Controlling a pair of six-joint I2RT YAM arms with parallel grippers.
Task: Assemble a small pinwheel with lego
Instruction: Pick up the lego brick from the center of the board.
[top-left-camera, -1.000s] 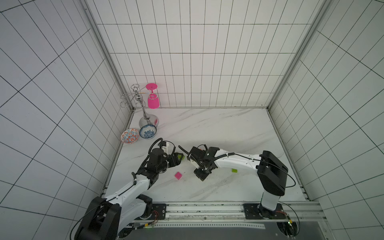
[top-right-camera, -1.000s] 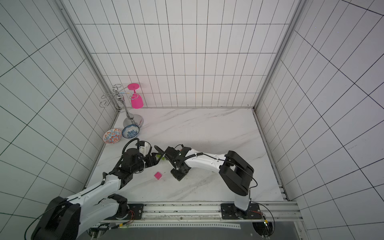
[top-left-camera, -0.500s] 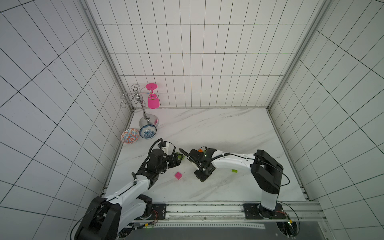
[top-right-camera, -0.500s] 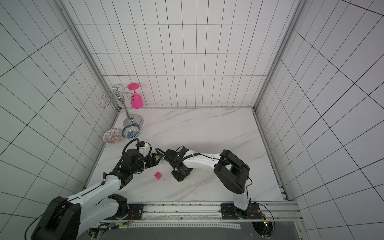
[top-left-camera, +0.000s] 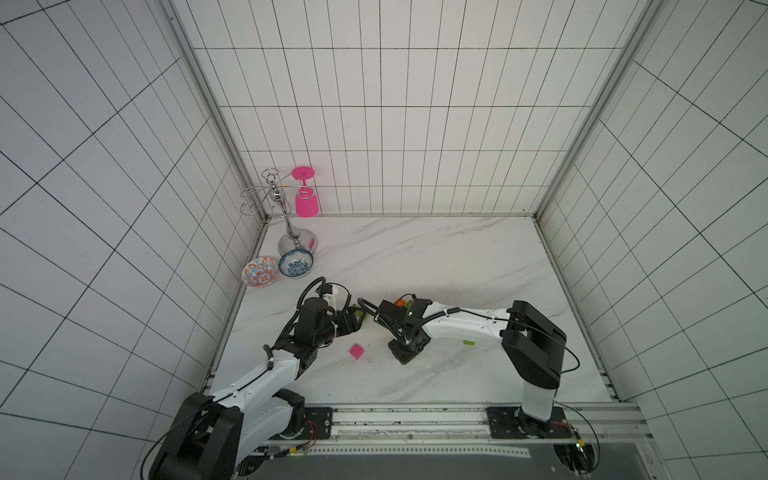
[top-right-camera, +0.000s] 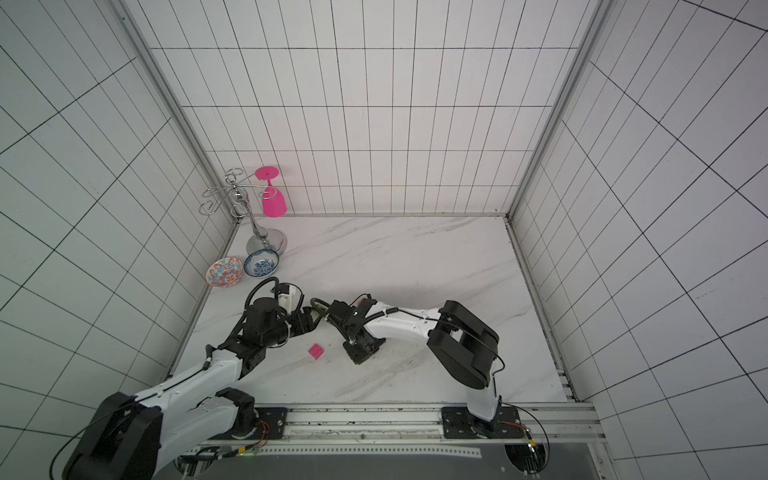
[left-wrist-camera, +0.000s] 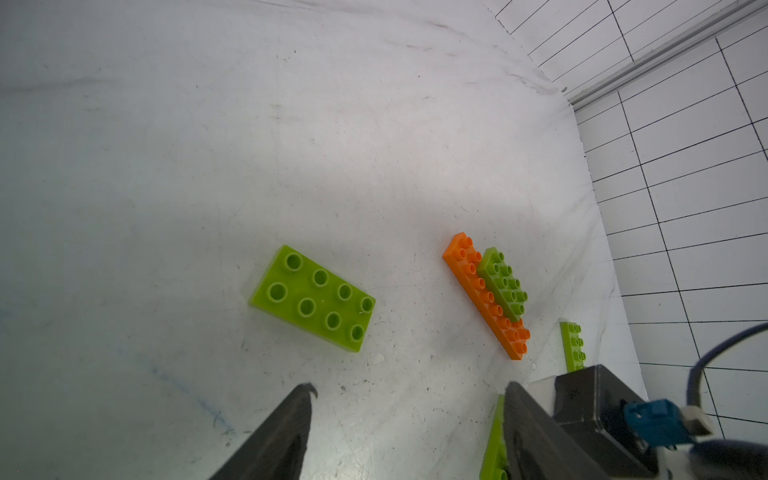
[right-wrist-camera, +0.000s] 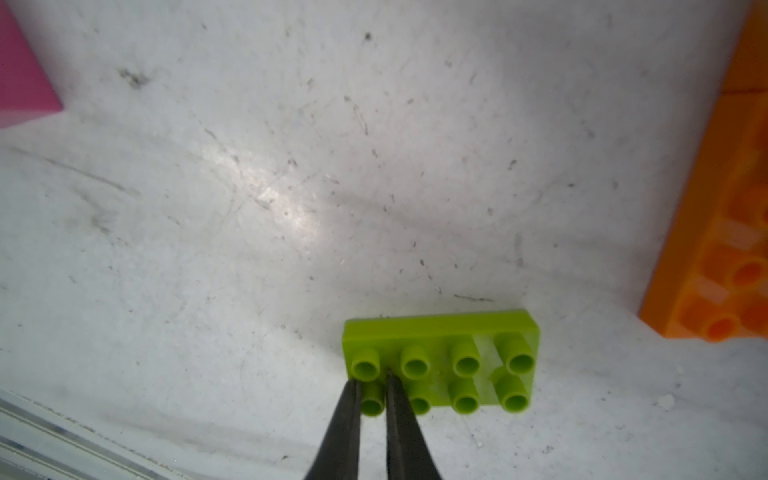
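My right gripper (right-wrist-camera: 372, 376) points down at the table (top-left-camera: 415, 257). It is shut on one stud at the end of a flat lime-green brick (right-wrist-camera: 457, 353). In both top views this gripper (top-left-camera: 403, 357) (top-right-camera: 359, 357) hides that brick. The pink square brick (top-left-camera: 356, 351) (top-right-camera: 316, 351) lies loose just left of it. My left gripper (left-wrist-camera: 409, 388) (top-left-camera: 355, 322) is open over bare table, with a lime-green brick's edge (left-wrist-camera: 494, 440) showing farther off past one finger. An orange bar (left-wrist-camera: 486, 299) carries a lime-green brick (left-wrist-camera: 503, 282).
Another lime-green brick (left-wrist-camera: 311, 297) lies flat ahead of the left gripper, and a further one (left-wrist-camera: 573, 345) to the right of the bar. Two patterned bowls (top-left-camera: 259, 272) (top-left-camera: 296, 264) and a chrome rack (top-left-camera: 286, 216) holding a pink goblet (top-left-camera: 306, 201) stand at the back left. Tiled walls close three sides.
The right arm's elbow has swung a little to the left while its gripper stays at the same spot on the table. The left arm and the pink brick have not moved.
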